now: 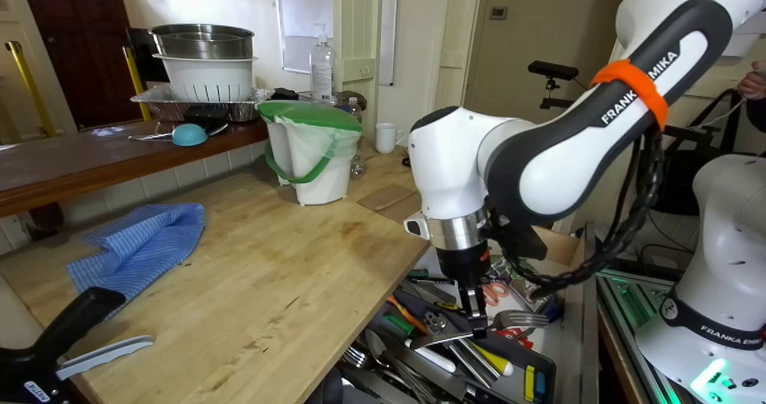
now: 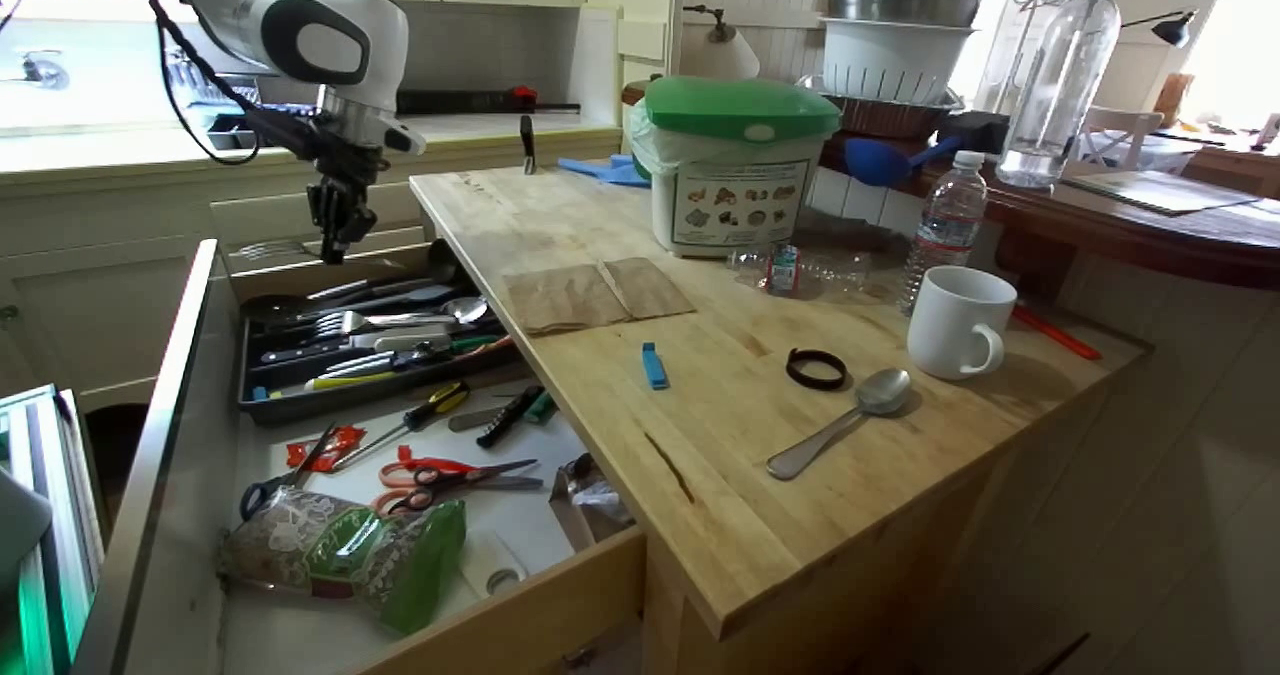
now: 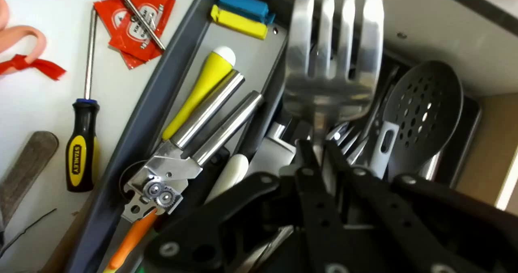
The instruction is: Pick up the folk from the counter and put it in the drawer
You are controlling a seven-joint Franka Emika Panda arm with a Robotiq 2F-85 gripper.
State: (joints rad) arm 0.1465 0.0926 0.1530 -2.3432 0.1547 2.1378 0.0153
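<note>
A broad, pale wooden counter (image 1: 281,254) shows its plank grain in both exterior views. Beneath its edge a wide, shallow drawer (image 2: 520,620) stands pulled out, its side of light wood. A white and black arm (image 1: 556,179) reaches over the drawer from the side opposite the counter. In the drawer, a dark grey tray (image 3: 145,99) holds a jumble of utensils (image 2: 400,325). On the counter stands a white bin (image 2: 740,175) with a green lid; in an exterior view, a crumpled blue striped cloth (image 1: 143,242) lies apart from it. A clear and green bag (image 2: 345,555) lies in the drawer, well apart from the tray.

The black gripper (image 3: 319,151) points down above the tray, its two fingers nearly together, pinching a thin handle. At the end of the counter away from the cloth, a white mug (image 2: 955,325) stands upright. Just beside the tray lies a black and yellow screwdriver (image 3: 83,143). A metal spoon (image 2: 840,420) lies on the counter near the mug. The pinched handle belongs to the silver fork (image 3: 330,99), held close to its head. It is roughly level over the tray, apart from the utensils below, tines pointing away from the counter.

Smallest are a black ring (image 2: 815,384) just beside the spoon and a blue strip (image 2: 655,365), both on the counter.
</note>
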